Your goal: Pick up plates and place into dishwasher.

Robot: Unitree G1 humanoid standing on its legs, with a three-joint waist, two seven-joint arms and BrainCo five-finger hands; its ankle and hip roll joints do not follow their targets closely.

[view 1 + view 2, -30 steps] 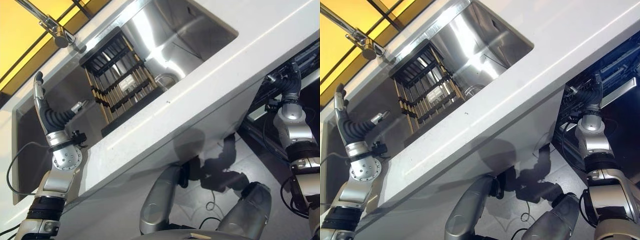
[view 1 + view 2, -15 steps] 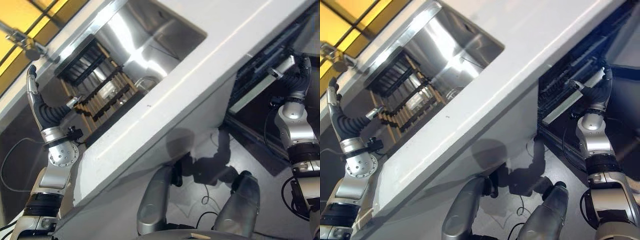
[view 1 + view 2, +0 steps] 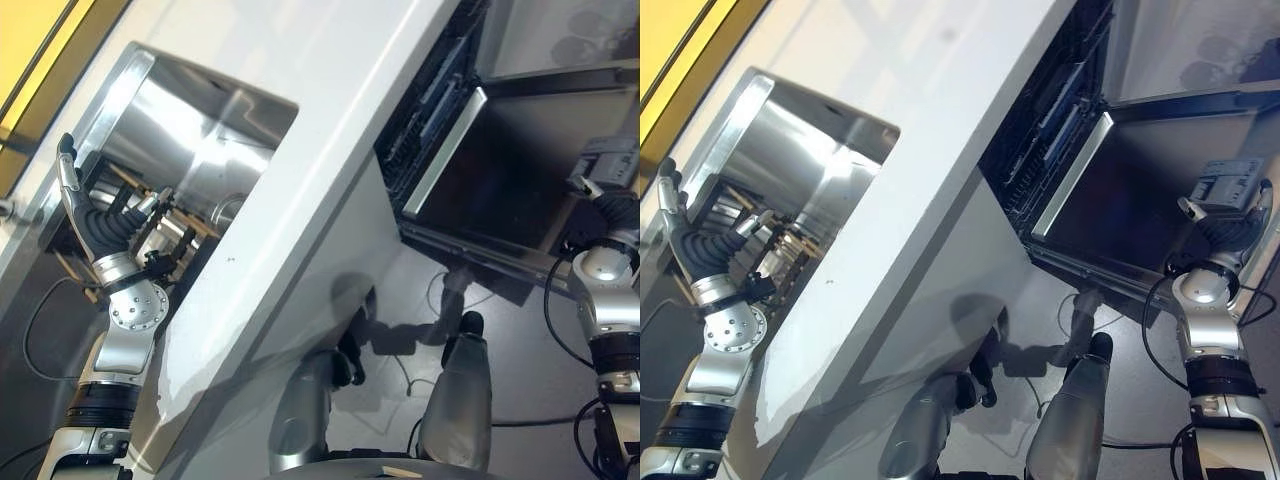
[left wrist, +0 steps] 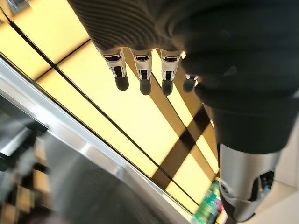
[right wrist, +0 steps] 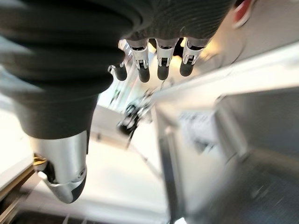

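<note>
My left hand [image 3: 98, 225] is raised beside the steel sink [image 3: 190, 120], fingers [image 4: 142, 80] straight and holding nothing. Behind it, a dark dish rack [image 3: 780, 255] with wooden bars lies in the sink. My right hand [image 3: 612, 212] hovers at the right, over the far side of the dishwasher's lowered door [image 3: 510, 180]. Its fingers [image 5: 161, 65] are relaxed and empty. The dishwasher's dark rack [image 3: 430, 110] shows inside the opening under the counter.
A long white countertop [image 3: 330, 130] runs diagonally between the sink and the dishwasher. A yellow-lit window [image 3: 30, 40] lies beyond the sink. A green bottle [image 4: 205, 210] stands near the window. The dishwasher door juts out over the grey floor [image 3: 520, 330].
The camera has swung toward the dishwasher, so its open door now fills the upper right. My right hand has come away from the rack's edge. My left hand stays raised by the sink.
</note>
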